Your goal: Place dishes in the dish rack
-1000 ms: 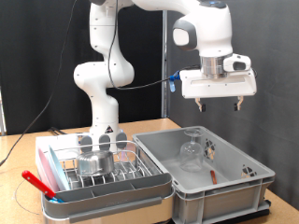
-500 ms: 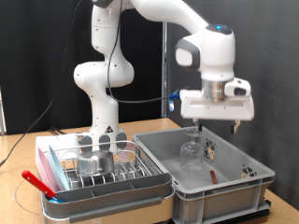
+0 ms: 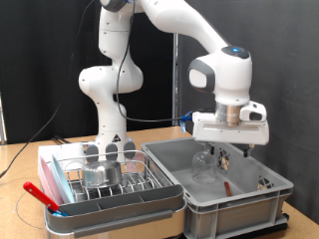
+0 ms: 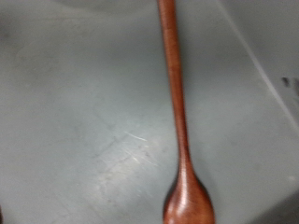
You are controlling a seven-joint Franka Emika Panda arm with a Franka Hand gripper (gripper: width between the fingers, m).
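My gripper (image 3: 231, 151) hangs open and empty just above the deep grey tub (image 3: 234, 211) at the exterior view's right. It is over a thin red-handled utensil (image 3: 226, 185) that lies on the tub floor. A clear drinking glass (image 3: 204, 164) stands in the tub just to the gripper's left. In the wrist view the utensil (image 4: 176, 103) is a red-brown spoon lying flat on the grey floor, and no fingers show. The shiny metal cup (image 3: 102, 172) sits in the silver wire dish rack (image 3: 140, 185) at the exterior view's left.
The rack's white-grey tray (image 3: 120, 207) abuts the tub's left wall. A red strip-like object (image 3: 40, 193) lies at the tray's front left corner. Small openings are in the tub's right wall. The arm's base (image 3: 112, 139) stands behind the rack.
The gripper has come straight down from well above the tub to just over its rim, above the red utensil. Nothing else has moved.
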